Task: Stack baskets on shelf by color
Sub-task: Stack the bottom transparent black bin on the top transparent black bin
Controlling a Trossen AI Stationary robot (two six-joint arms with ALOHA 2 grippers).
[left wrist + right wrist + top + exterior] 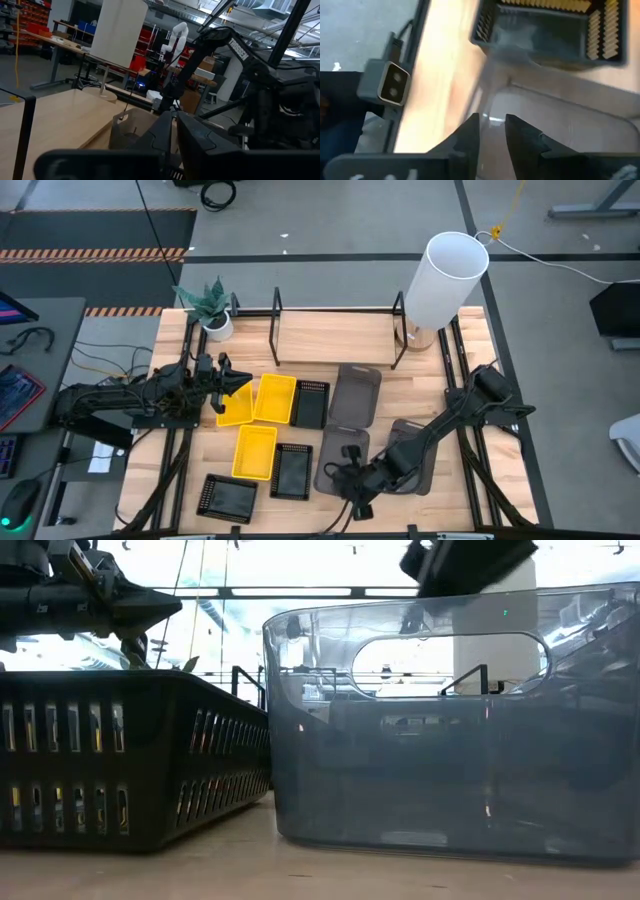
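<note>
Nine baskets lie flat on the table in front of the shelf [335, 330]. Three are yellow [275, 398], three are black and perforated [291, 470], and three are dark grey [355, 395]. My right gripper [352, 480] [492, 127] points down at the near end of the front grey basket [338, 455] [450, 740] and is opening above its wall. My left gripper [228, 383] [172, 120] hovers level above the leftmost yellow basket [237, 408], fingers shut and holding nothing. In the low view a black basket [120, 760] stands beside the grey one. My right gripper is over the grey basket's near end wall with a gap between its two fingers. Both fingers are still above the rim. They come from above, pointing down. The basket's bottom [420, 840] sits on the table.
A tall white cylinder [445, 280] stands at the shelf's right end and a small potted plant [212, 310] at its left end. Black rails [480, 430] run along both table sides. Bare wood shows between the baskets and the shelf.
</note>
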